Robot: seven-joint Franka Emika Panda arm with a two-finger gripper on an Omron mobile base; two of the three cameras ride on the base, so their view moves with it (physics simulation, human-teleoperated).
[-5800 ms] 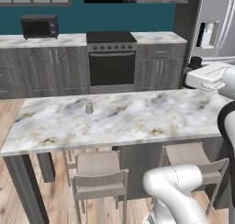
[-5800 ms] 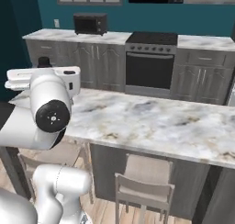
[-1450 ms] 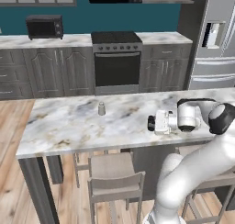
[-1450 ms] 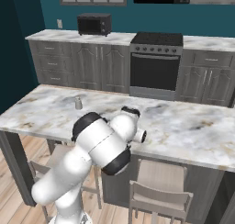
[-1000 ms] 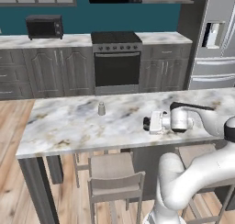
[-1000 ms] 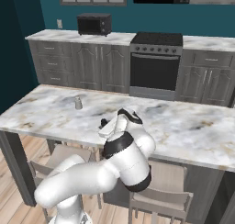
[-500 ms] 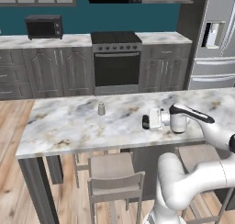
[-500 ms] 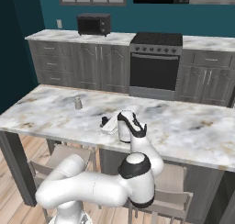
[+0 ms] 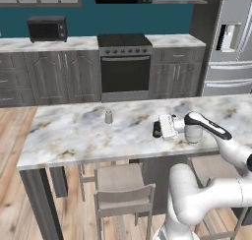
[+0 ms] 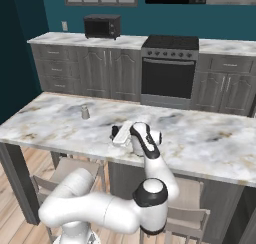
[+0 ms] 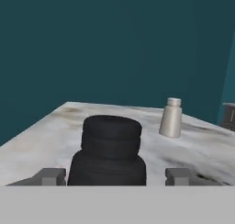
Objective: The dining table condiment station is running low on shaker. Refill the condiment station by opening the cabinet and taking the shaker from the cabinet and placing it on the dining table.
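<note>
While my gripper (image 9: 155, 129) lies level over the dining table (image 9: 74, 135), the shaker (image 9: 157, 130) sits at its tips. From the right base, same. Hand view: fingers (image 11: 50, 176) spread wide either side, clear of it; pale shaker (image 11: 171, 118) beyond, right.

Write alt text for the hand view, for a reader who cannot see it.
A black shaker stands upright on the marble table, between the two fingertips of the pincer, with gaps on both sides. Further off to the right stands a pale grey shaker, against a teal wall.
</note>
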